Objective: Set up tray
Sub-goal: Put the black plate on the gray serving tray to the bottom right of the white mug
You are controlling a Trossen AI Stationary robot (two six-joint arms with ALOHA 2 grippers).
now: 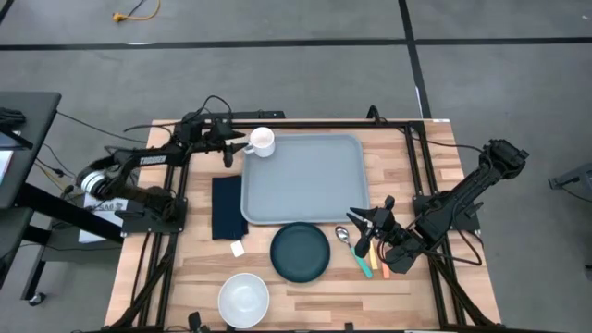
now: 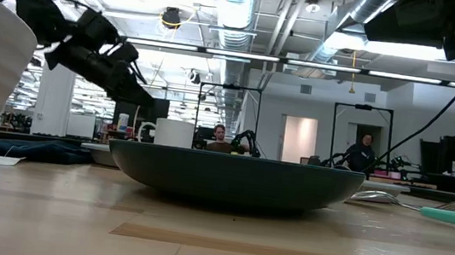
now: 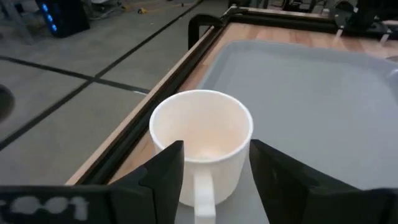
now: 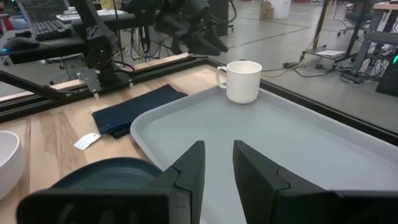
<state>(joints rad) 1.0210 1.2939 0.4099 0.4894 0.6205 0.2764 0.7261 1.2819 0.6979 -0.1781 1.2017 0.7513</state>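
Observation:
The light grey-blue tray [image 1: 305,185] [image 4: 280,143] lies flat in the middle of the table. A white mug [image 1: 262,141] [image 3: 202,137] [image 4: 242,81] stands upright on its base in the tray's far left corner, handle pointing toward the table's left. My left gripper [image 1: 233,148] [image 3: 216,144] is open just left of the mug, its fingers on either side of the handle without touching. My right gripper [image 1: 363,219] [image 4: 219,146] hovers open and empty over the tray's near right corner.
A dark teal plate [image 1: 301,252] and a white bowl [image 1: 243,298] sit near the table's near edge. A folded navy napkin [image 1: 227,208] lies left of the tray. A spoon [image 1: 342,234] and coloured-handled utensils [image 1: 370,261] lie right of the plate, beside my right gripper.

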